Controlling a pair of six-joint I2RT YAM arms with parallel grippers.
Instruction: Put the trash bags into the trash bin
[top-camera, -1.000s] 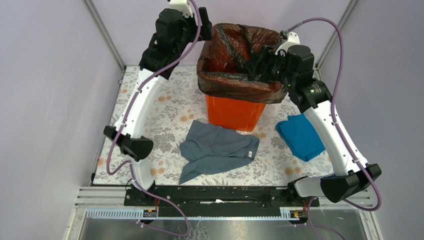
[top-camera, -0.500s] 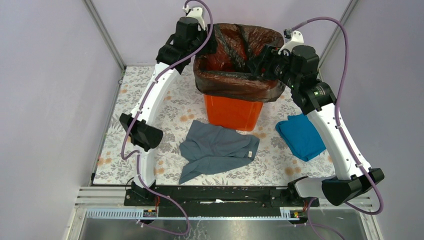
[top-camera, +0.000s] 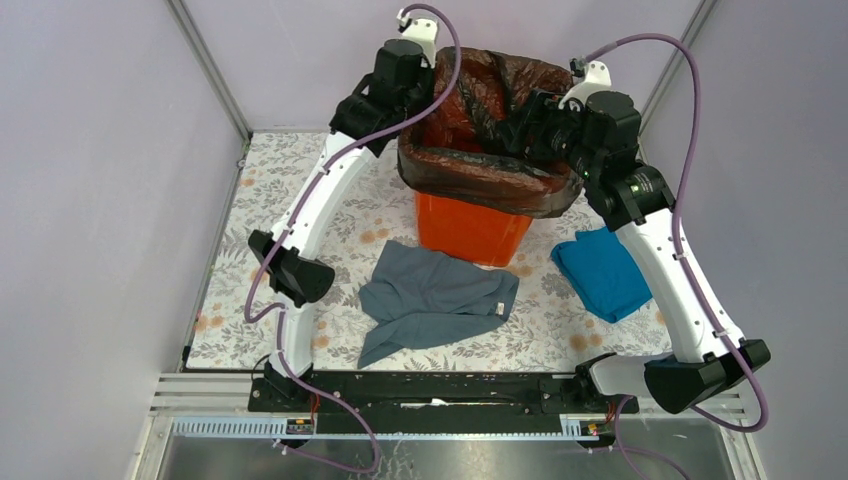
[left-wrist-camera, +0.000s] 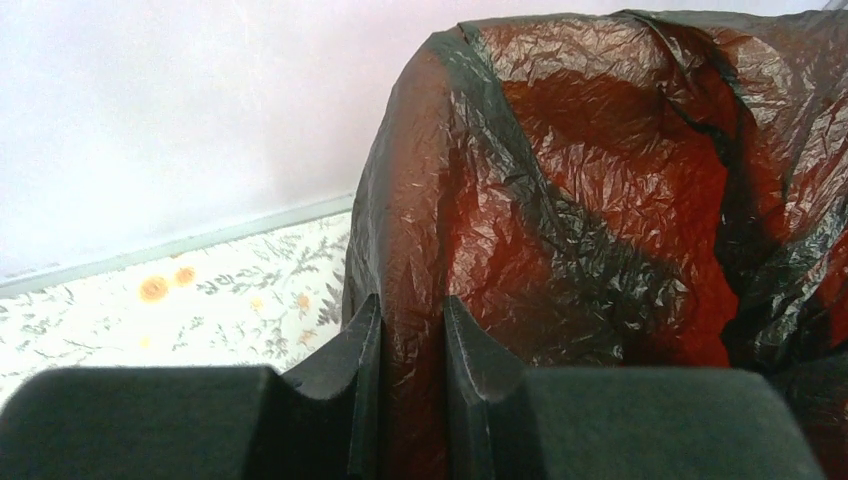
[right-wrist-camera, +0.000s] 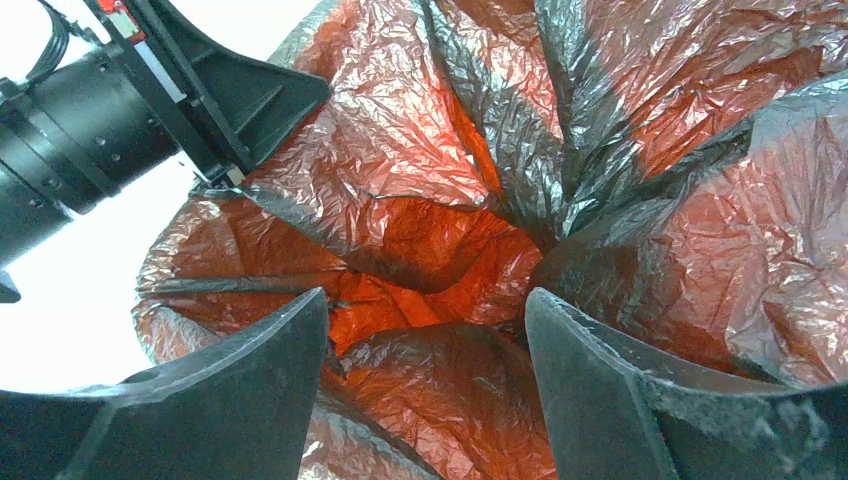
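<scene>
The black trash bag (top-camera: 487, 178) lines the orange trash bin (top-camera: 468, 228) at the far side of the flowered table (top-camera: 550, 322), and its edge is folded out over the rim and hangs down the upper walls. The left gripper (left-wrist-camera: 412, 345) is at the far left corner of the bin with its jaws nearly together, and a fold of the bag film is pinched between them. The right gripper (right-wrist-camera: 425, 335) hangs over the bin mouth from the right with its jaws spread wide; the crinkled inside of the bag lies just below its fingers, and I cannot tell whether they touch it.
</scene>
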